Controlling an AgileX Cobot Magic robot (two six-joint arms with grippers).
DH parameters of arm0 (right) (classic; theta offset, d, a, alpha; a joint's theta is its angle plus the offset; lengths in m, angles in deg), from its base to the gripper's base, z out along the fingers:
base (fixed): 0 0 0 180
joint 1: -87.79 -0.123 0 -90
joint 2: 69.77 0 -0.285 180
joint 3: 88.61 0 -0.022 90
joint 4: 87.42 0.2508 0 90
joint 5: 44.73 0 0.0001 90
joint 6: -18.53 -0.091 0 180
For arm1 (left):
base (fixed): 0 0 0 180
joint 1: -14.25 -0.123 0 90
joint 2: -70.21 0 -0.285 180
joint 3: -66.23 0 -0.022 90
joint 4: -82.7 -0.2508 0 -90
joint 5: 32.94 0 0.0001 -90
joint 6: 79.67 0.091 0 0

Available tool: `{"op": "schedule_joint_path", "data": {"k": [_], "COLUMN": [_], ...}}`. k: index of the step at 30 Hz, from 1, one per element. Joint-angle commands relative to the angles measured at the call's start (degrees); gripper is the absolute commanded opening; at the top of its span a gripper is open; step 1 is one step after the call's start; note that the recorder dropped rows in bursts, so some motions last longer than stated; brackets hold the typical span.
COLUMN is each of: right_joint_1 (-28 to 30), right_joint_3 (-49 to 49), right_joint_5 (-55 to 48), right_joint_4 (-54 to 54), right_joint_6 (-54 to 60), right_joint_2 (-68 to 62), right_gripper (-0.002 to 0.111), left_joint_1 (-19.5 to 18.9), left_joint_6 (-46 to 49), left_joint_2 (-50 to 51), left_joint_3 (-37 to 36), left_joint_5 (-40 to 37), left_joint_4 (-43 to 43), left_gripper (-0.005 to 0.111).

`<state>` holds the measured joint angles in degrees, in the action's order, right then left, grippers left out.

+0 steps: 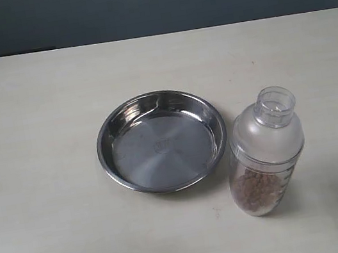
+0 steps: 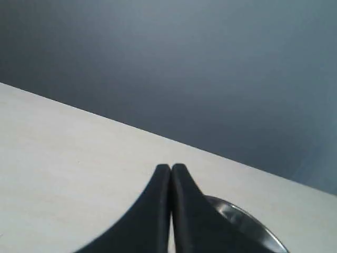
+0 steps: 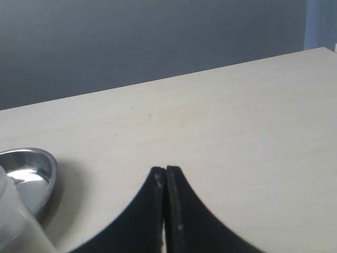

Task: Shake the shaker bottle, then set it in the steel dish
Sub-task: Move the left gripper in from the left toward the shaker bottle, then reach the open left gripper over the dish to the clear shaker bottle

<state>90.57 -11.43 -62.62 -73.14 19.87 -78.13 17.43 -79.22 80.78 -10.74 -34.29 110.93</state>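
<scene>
A clear shaker bottle (image 1: 265, 152), brown grains in its lower half, stands upright just beside the steel dish (image 1: 162, 160). I cannot tell whether they touch. The dish holds nothing and sits on a pale table (image 1: 38, 122). The left gripper (image 2: 171, 167) and right gripper (image 3: 166, 169) hover near the dish, jaws pressed together, gripping nothing. The task looks unstarted. The right gripper, nearer the bottle, likely stays shut while the left opens and comes in over the table.

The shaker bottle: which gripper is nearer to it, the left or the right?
Right, probably. The right gripper has the shaker bottle close beside it in its wrist view. The left gripper faces only the steel dish; no bottle shows there.
</scene>
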Motion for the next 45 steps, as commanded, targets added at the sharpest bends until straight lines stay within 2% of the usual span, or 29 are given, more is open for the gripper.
{"op": "schedule_joint_path", "data": {"k": [1,5,7,11,13,16,19,21,23,27,31,33,36,39,41,43,45], "right_joint_1": [-0.2,-0.2,-0.2,-0.2,-0.2,-0.2,-0.2,-0.2,-0.2,-0.2,-0.2,-0.2,-0.2,-0.2,-0.2,-0.2,-0.2], "right_joint_3": [0.0,0.0,0.0,0.0,0.0,0.0,0.0,0.0,0.0,0.0,0.0,0.0,0.0,0.0,0.0,0.0,0.0], "right_joint_5": [0.5,0.5,0.5,0.5,0.5,0.5,0.5,0.5,0.5,0.5,0.5,0.5,0.5,0.5,0.5,0.5,0.5], "right_joint_4": [0.0,0.0,0.0,0.0,0.0,0.0,0.0,0.0,0.0,0.0,0.0,0.0,0.0,0.0,0.0,0.0,0.0], "right_joint_6": [0.1,0.1,0.1,0.1,0.1,0.1,0.1,0.1,0.1,0.1,0.1,0.1,0.1,0.1,0.1,0.1,0.1], "right_joint_2": [0.3,0.3,0.3,0.3,0.3,0.3,0.3,0.3,0.3,0.3,0.3,0.3,0.3,0.3,0.3,0.3,0.3], "right_gripper": [-0.001,-0.001,-0.001,-0.001,-0.001,-0.001,-0.001,-0.001,-0.001,-0.001,-0.001,-0.001,-0.001,-0.001,-0.001,-0.001,-0.001], "left_joint_1": [-0.2,1.1,2.7,6.9,8.3,9.6,9.6,9.7,10.7,12.7,14.1,14.1,14.1,14.1,14.1,14.1,14.1], "left_joint_6": [-0.4,-1.8,-4.9,-17.1,-22.9,-26.8,-29.9,-34.8,-35.3,-35.3,-35.3,-38.7,-43.6,-43.2,-41.1,-38.7,-37.1], "left_joint_2": [-0.4,-0.1,1.7,13.6,21.8,33.9,43.8,48.1,51.7,56.4,58.9,60.1,62.3,64.8,66.5,68.3,70.2], "left_joint_3": [-0.2,4.1,8.8,22.4,28.1,34.6,38.4,38.3,36.5,32.6,29.6,28.9,28.8,28.8,28.8,28.8,28.8], "left_joint_5": [5.2,9.5,11.4,14.3,15.7,24.2,29.2,30.7,34.1,39.5,41.2,41.2,41.3,45.8,50.7,55.1,58.3], "left_joint_4": [1.8,-2.1,-10.6,-38.2,-47.6,-58.0,-58.9,-59.7,-62.2,-61.8,-63.1,-63.1,-66.8,-70.1,-70.6,-71.4,-71.3], "left_gripper": [0.0,0.0,0.0,0.0,0.0,0.0,0.0,0.0,0.0,0.0,0.0,0.0,0.0,0.001,0.009,0.025,0.059]}}
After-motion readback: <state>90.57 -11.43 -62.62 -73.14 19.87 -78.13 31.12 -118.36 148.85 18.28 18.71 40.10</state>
